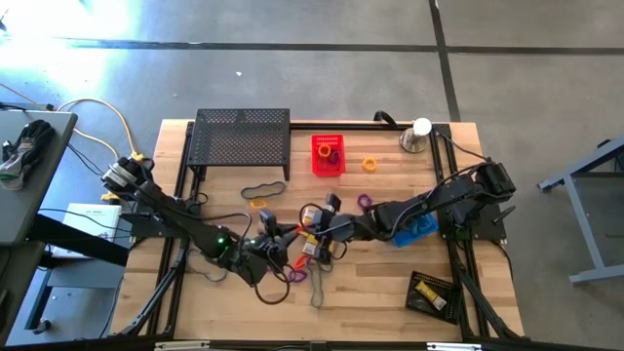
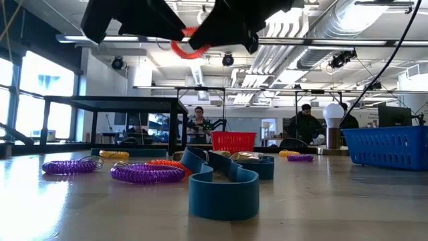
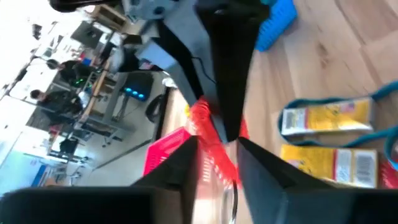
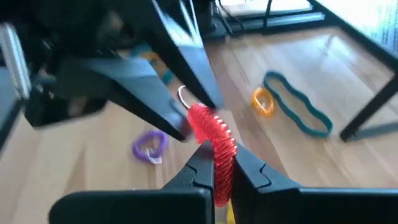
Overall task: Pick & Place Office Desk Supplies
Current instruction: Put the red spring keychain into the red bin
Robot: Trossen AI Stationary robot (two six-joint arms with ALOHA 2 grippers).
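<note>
A red coiled elastic loop (image 2: 186,48) hangs in the air between both grippers, over the middle of the table. My left gripper (image 1: 283,244) comes from the table's left and my right gripper (image 1: 314,234) from the right; only the right one is shut on the loop. Below them lie purple coils (image 2: 147,174), a teal band loop (image 2: 224,187) and two yellow-and-white boxes (image 3: 326,118). An orange loop (image 1: 370,164) and a dark band loop (image 1: 263,188) rest flat on the table farther back. My left gripper (image 3: 217,142) is letting go of one stretch of the red coil (image 3: 214,158) between its two fingers, and the loop is lifted clear of the table. My right gripper (image 4: 221,152) pinches another stretch of the same coil (image 4: 219,140) between its two fingers, close beside the left gripper's fingers (image 4: 180,118); the coil arches up out of the hold.
A red basket (image 1: 329,154) stands at the far middle, with the black mesh shelf (image 1: 242,136) left of it and the silver dome with a white ball (image 1: 417,135) at the far right. A blue basket (image 1: 414,232) sits under the right arm. A black tray (image 1: 432,291) lies near right.
</note>
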